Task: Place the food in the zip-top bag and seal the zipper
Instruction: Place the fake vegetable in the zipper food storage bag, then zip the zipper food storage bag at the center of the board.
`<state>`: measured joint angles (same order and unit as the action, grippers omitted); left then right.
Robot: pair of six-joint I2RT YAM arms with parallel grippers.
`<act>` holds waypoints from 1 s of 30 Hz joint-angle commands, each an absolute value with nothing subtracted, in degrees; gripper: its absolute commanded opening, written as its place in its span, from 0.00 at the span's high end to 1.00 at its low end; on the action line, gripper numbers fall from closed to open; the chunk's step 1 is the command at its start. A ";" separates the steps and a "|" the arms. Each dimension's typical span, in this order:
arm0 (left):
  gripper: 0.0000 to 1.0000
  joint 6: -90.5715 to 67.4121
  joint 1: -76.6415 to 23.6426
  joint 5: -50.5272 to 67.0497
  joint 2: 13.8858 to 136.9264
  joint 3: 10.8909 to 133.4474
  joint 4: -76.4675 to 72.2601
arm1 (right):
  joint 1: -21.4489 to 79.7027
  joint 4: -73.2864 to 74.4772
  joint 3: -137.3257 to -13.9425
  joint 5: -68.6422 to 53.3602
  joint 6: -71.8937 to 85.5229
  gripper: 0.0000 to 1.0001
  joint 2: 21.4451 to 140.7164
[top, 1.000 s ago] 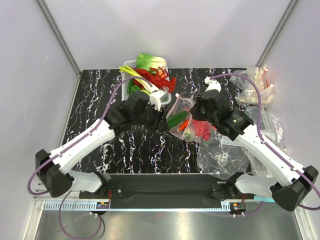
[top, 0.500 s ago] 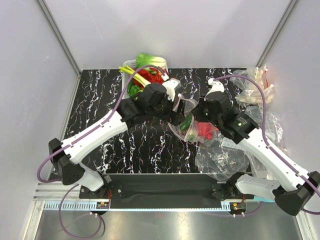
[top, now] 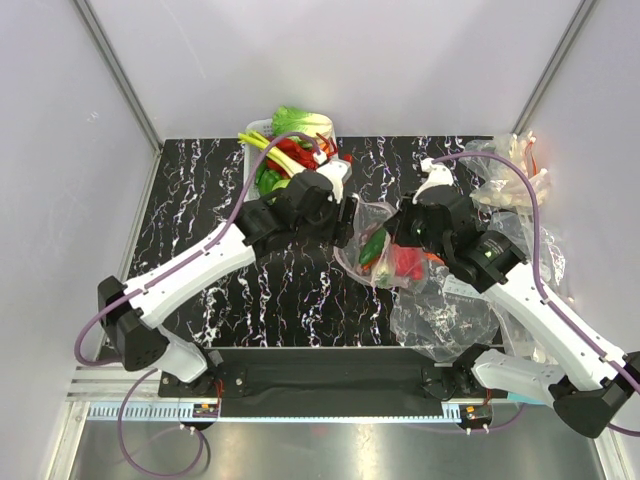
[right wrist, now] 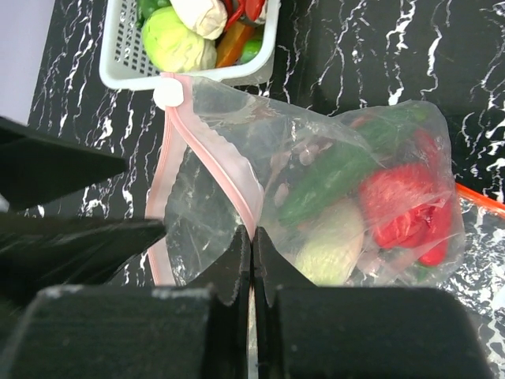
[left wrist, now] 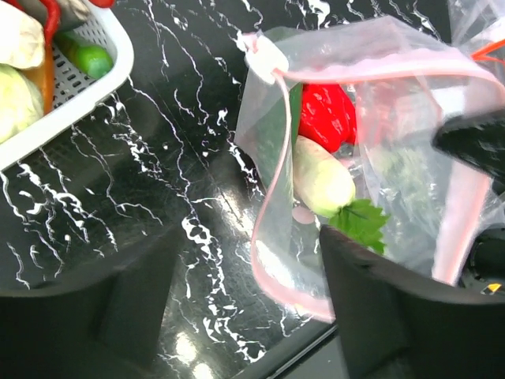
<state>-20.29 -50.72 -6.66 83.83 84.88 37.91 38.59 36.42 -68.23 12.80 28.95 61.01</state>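
The zip-top bag (top: 372,215) lies mid-table with its mouth held open. Its pink zipper strip (left wrist: 278,118) loops round the opening, with a white slider tab (right wrist: 168,93) at one end. Inside are a red pepper (right wrist: 398,207), a green piece (right wrist: 339,178) and a pale green-white piece (left wrist: 322,178). My right gripper (right wrist: 251,233) is shut on the far side of the pink strip and lifts it; it also shows in the top view (top: 397,228). My left gripper (left wrist: 248,241) is open and empty, hovering over the bag's mouth (top: 345,215).
A white basket (right wrist: 118,75) behind the bag holds a cabbage (right wrist: 177,43) and more red and green toy foods (top: 290,150). Plain clear bags (top: 440,310) lie at the front right, with another bag of pale items (top: 510,170) at the back right.
My left gripper carried a green piece into the bag's mouth and let it go inside; it is now open. My right gripper kept hold of the strip.
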 commanded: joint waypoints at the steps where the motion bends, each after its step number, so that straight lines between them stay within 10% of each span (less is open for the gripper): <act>1: 0.32 -21.00 -50.62 -7.64 86.04 86.14 35.51 | 38.23 35.77 -70.58 8.89 28.39 1.00 60.73; 6: 0.49 -22.76 -50.45 -6.16 85.17 81.66 30.15 | 38.32 34.54 -70.58 3.43 25.93 1.00 61.17; 11: 0.99 -23.64 -50.10 -6.50 83.51 81.83 30.76 | 38.32 33.58 -71.10 -1.56 24.97 1.00 61.26; 23: 1.00 -27.94 -49.04 -3.34 70.32 79.90 30.06 | 39.20 27.16 -69.70 -23.11 20.48 0.88 64.51; 30: 1.00 -32.78 -48.78 -3.25 68.47 73.67 24.71 | 41.30 22.06 -66.45 -26.54 21.18 0.35 64.95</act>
